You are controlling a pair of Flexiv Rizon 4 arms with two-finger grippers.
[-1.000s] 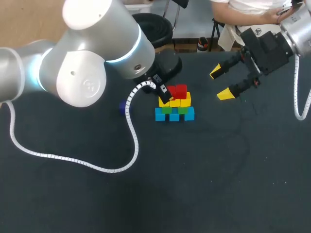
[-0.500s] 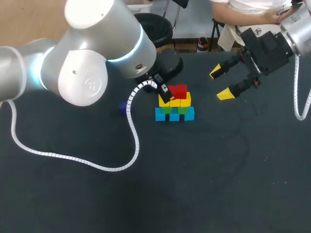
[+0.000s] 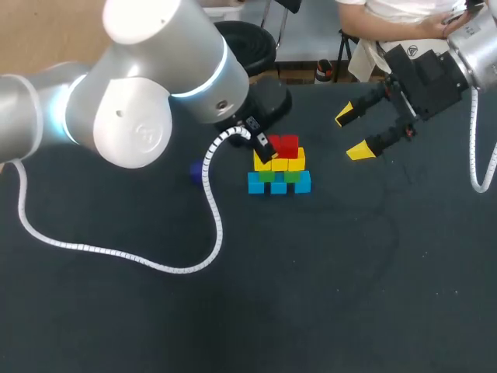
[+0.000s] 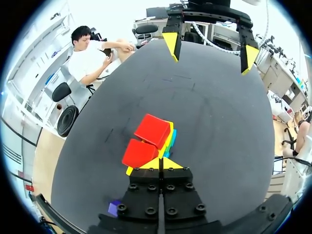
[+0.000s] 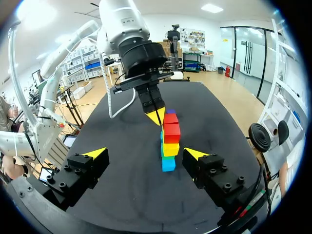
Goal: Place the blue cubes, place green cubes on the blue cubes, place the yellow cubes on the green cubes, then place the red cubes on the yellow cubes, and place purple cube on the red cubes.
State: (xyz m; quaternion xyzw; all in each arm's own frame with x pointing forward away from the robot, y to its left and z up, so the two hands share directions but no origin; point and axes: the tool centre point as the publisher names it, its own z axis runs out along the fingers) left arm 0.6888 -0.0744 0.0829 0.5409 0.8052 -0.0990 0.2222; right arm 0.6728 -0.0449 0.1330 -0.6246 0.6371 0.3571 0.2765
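Observation:
The cube stack stands mid-table: blue cubes at the base, green cubes on them, then yellow cubes, with two red cubes on top. My left gripper is shut and empty, its tips right beside the left red cube. From the left wrist view its tips sit just short of the red cubes. The purple cube lies on the table left of the stack, partly hidden by the cable. My right gripper hangs open and empty to the right of the stack.
A white coiled cable trails from my left arm across the table left of the stack. My large left arm hangs over the table's back left.

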